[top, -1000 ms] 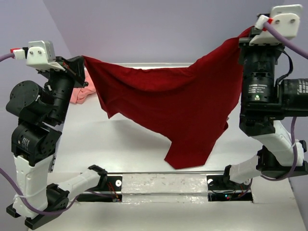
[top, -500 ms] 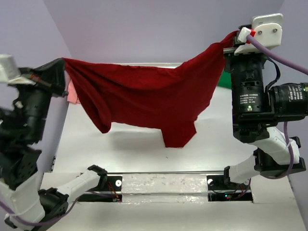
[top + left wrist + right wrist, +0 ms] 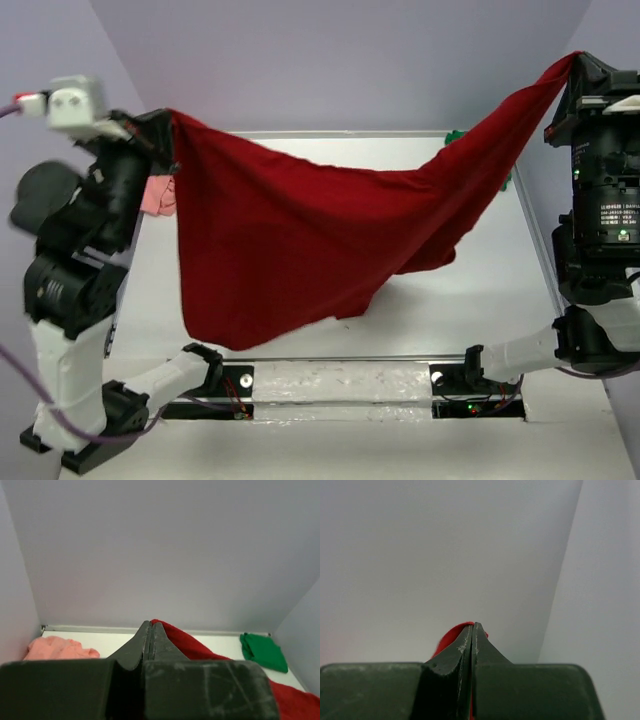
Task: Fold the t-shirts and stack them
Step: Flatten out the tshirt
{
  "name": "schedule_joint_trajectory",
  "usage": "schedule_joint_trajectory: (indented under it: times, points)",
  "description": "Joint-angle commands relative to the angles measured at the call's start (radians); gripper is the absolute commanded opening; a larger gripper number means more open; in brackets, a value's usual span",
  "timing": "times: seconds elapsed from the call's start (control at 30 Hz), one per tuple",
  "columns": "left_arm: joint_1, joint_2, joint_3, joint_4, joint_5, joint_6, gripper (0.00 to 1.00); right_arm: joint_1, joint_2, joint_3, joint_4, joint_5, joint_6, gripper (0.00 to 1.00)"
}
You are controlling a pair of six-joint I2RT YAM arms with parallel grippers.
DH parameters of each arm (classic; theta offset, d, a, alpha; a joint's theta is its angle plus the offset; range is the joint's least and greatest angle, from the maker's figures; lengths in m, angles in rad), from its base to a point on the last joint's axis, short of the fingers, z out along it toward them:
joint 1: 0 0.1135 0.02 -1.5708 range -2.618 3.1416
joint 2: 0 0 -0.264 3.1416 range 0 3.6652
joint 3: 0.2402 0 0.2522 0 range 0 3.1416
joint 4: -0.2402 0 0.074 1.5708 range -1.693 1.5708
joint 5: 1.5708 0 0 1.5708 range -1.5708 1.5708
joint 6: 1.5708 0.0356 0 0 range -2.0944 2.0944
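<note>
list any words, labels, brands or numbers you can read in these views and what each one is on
No text is legible in any view.
Small pale print on the right arm's black motor housing: too blurred to read.
The dark red t-shirt, green t-shirt and salmon-pink t-shirt: no print or label showing.

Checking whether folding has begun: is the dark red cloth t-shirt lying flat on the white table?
No, the dark red cloth t-shirt hangs stretched between the raised left end effector and right end effector.

no readable text, labels or numbers
</note>
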Motion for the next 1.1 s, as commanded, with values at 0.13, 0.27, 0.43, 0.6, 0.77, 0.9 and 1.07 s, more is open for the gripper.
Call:
schedule_joint_trajectory:
  times: [0.13,0.27,0.43,0.6,0.77,0.9,1.07]
  points:
    - [-0.064,0.127,0.057,0.108,-0.015,0.013,0.00,-0.019,-0.203,-0.317,-0.120,-0.063,0.146,0.00]
    - [-0.160,0.122,0.037,0.103,-0.118,0.029,0.00,-0.019,-0.301,-0.484,-0.234,-0.042,0.281,0.00]
    - [-0.300,0.116,0.027,0.076,-0.262,0.041,0.00,-0.028,-0.327,-0.526,-0.242,0.053,0.305,0.00]
    - [-0.384,0.087,0.026,0.048,-0.342,0.027,0.00,-0.028,-0.255,-0.377,-0.242,0.104,0.233,0.00]
    - [-0.413,0.043,-0.020,0.031,-0.371,0.001,0.00,-0.037,-0.215,-0.337,-0.240,0.046,0.270,0.00]
    - [-0.420,0.026,-0.036,0.027,-0.376,-0.003,0.00,-0.037,-0.319,-0.454,-0.329,-0.133,0.478,0.00]
    - [-0.421,0.038,0.000,-0.001,-0.383,0.000,0.00,-0.037,-0.408,-0.466,-0.542,-0.352,0.742,0.00]
